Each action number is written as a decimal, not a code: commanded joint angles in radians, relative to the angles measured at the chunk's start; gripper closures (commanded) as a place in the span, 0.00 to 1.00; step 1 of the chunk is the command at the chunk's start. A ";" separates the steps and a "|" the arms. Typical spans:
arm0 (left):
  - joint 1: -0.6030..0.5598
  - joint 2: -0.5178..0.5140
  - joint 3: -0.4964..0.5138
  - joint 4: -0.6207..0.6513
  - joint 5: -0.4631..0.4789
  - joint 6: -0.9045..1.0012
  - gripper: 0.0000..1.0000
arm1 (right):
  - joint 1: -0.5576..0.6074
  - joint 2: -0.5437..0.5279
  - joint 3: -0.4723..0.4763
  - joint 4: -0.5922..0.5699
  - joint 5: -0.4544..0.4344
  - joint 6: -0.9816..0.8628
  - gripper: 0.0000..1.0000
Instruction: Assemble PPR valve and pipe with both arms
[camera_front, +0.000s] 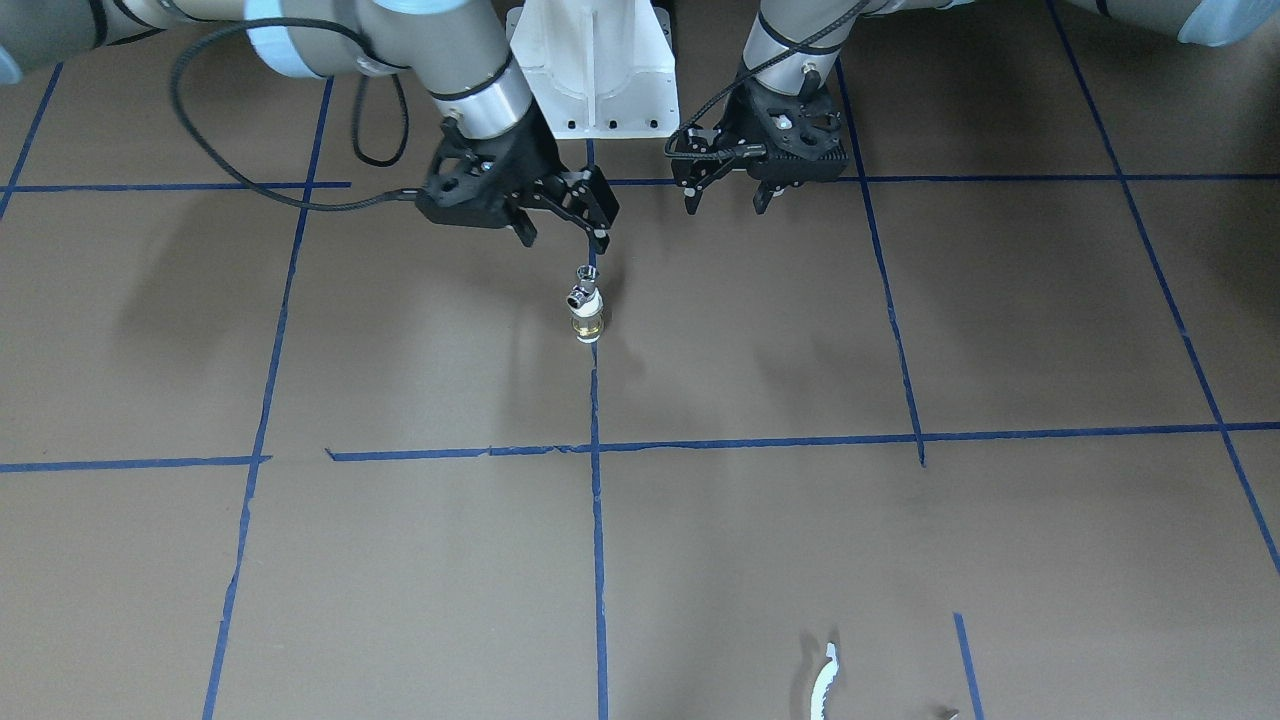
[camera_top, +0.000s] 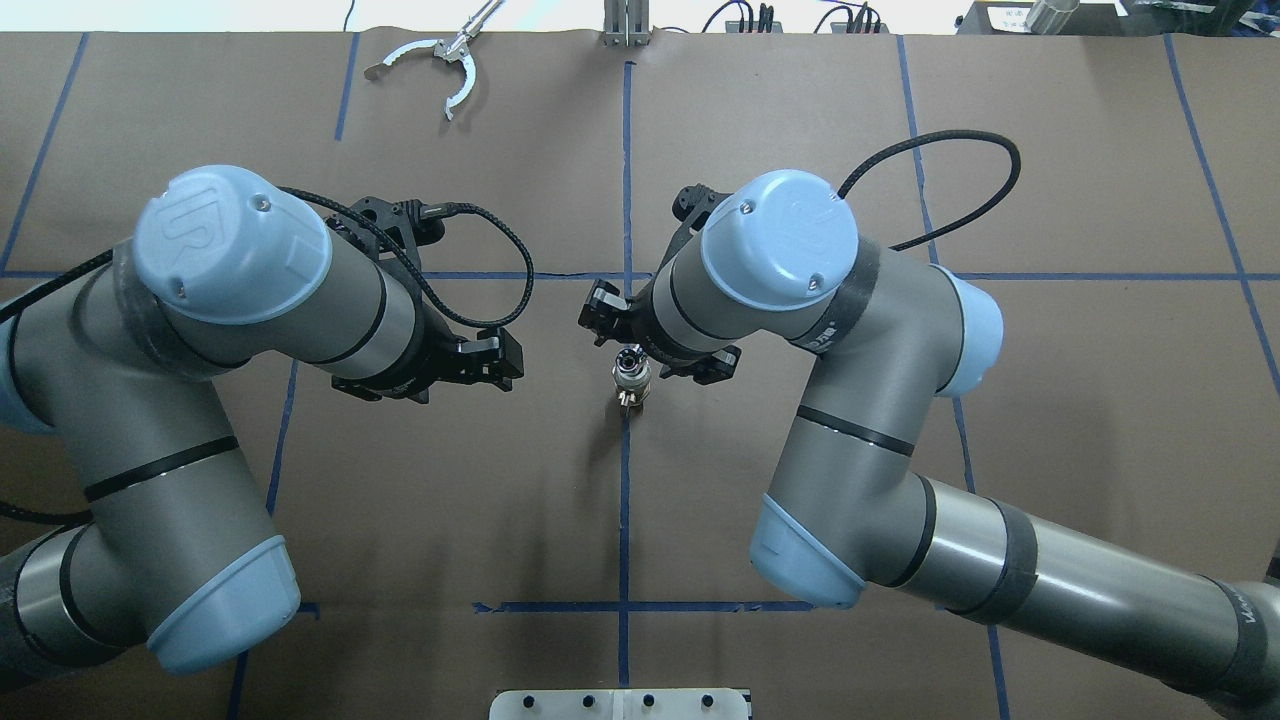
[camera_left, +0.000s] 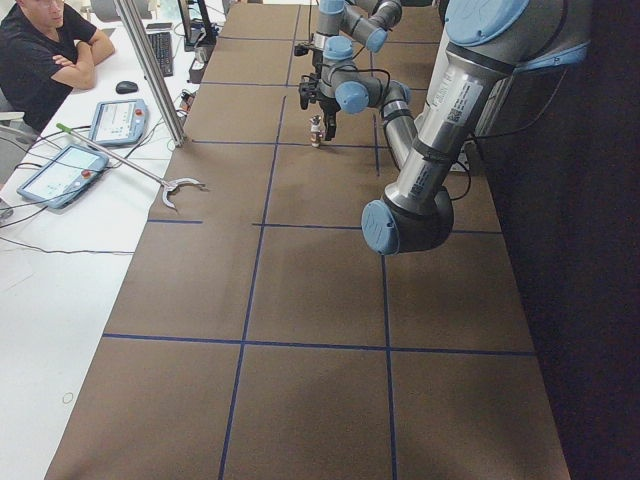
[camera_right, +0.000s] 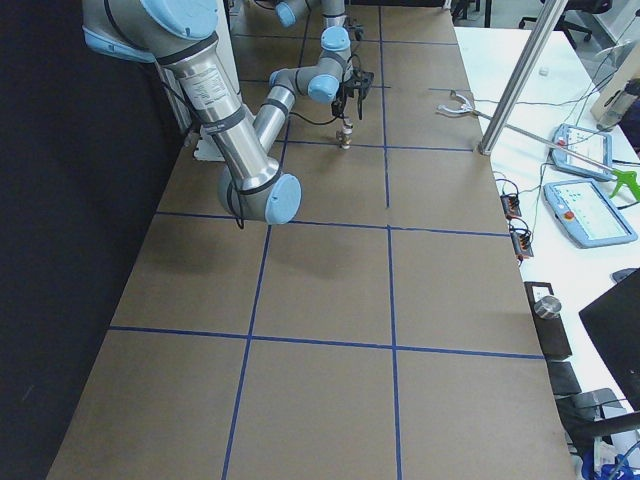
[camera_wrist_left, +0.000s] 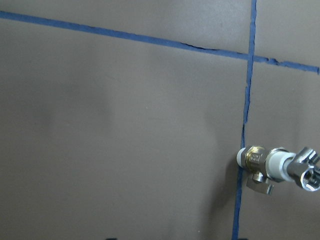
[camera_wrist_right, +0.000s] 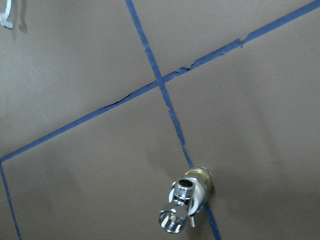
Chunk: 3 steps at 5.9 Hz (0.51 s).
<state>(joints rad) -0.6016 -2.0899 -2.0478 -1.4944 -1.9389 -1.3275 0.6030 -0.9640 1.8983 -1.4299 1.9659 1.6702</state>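
Tipping is the hazard you should watch. The valve and pipe piece (camera_front: 585, 312) stands upright on its narrow brass end, chrome valve on top and white pipe section between, and nothing steadies it. It sits on the centre tape line (camera_front: 597, 520), about midway between the two end edges of the desk (camera_front: 1000, 560) and nearer the robot-side edge than your own edge.

The right gripper (camera_front: 563, 232) hangs just beside and above it, jaws apart and empty. The left gripper (camera_front: 726, 200) is a little further off toward the left-hand end edge, jaws likewise apart and holding nothing.

If you bring either finger in off-centre, a brush against the chrome top would likely topple the piece and let it roll. The chrome looks slick, so a pinch there may slip; the white section seems the safer hold. Both wrists crowd the same patch near the centre line, so a careless approach could knock one gripper into the other.

You have no box, tray or bin in any view. A white grabber tool (camera_top: 440, 65) lies loose by the operators' edge.
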 joint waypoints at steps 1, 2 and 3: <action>-0.049 0.052 -0.015 -0.001 -0.041 0.092 0.16 | 0.128 -0.242 0.179 0.006 0.131 -0.144 0.00; -0.084 0.144 -0.053 -0.001 -0.046 0.200 0.16 | 0.206 -0.415 0.223 0.011 0.184 -0.322 0.00; -0.142 0.248 -0.096 0.000 -0.048 0.338 0.16 | 0.289 -0.540 0.231 0.017 0.191 -0.528 0.00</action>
<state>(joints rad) -0.6951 -1.9341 -2.1063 -1.4952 -1.9824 -1.1089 0.8140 -1.3712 2.1074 -1.4181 2.1359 1.3281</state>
